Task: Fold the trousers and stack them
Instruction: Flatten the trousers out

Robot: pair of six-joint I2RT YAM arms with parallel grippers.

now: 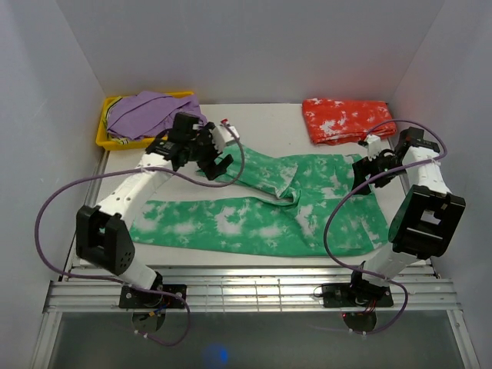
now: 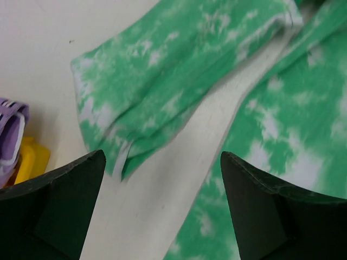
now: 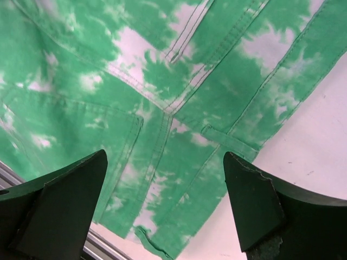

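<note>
The green trousers (image 1: 261, 207) with white blotches lie spread flat across the table, waist at the right, both legs running left. The red-orange trousers (image 1: 346, 119) lie folded at the back right. My left gripper (image 1: 217, 163) is open and empty above the hem of the far leg (image 2: 162, 92), with bare table between its fingertips. My right gripper (image 1: 364, 178) is open and empty above the waistband and back seam (image 3: 162, 119).
A yellow tray (image 1: 108, 138) at the back left holds a plain purple garment (image 1: 150, 111); both show at the left edge of the left wrist view (image 2: 16, 146). White walls enclose the table. A slatted metal rail (image 1: 254, 288) runs along the near edge.
</note>
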